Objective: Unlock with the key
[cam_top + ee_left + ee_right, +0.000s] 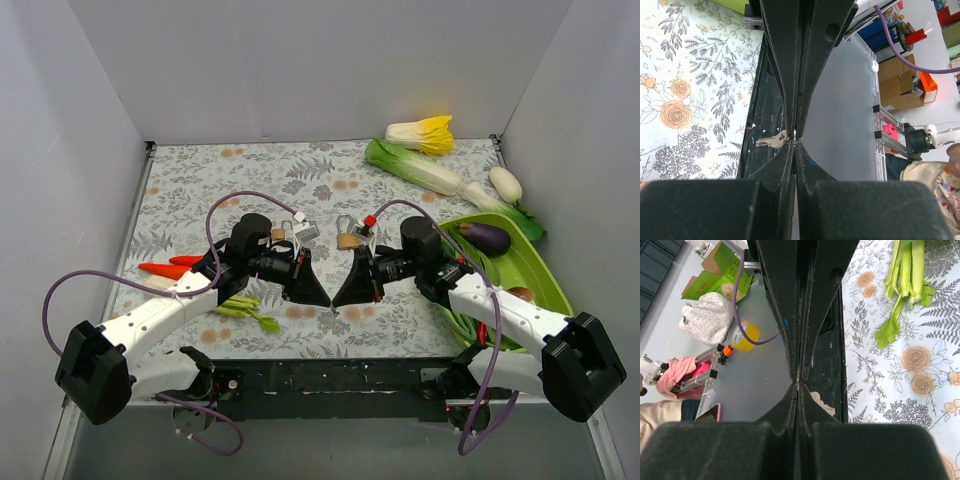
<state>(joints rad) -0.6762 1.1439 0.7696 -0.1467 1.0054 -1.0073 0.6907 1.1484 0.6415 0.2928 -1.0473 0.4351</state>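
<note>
My left gripper point(796, 142) is pinched shut on the key point(772, 142), whose blade juts out sideways. My right gripper point(798, 382) meets it tip to tip, fingers pressed together. The brass padlock point(348, 239) lies apart on the flowered mat point(200, 190), untouched, so the unlocking itself remains.

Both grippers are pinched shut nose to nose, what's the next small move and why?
Probably ease the left gripper open a touch. It and the right gripper are both shut, tip to tip, with the key sticking out sideways where they meet. That looks like a handover, though the right wrist view shows only part of the key.
</note>
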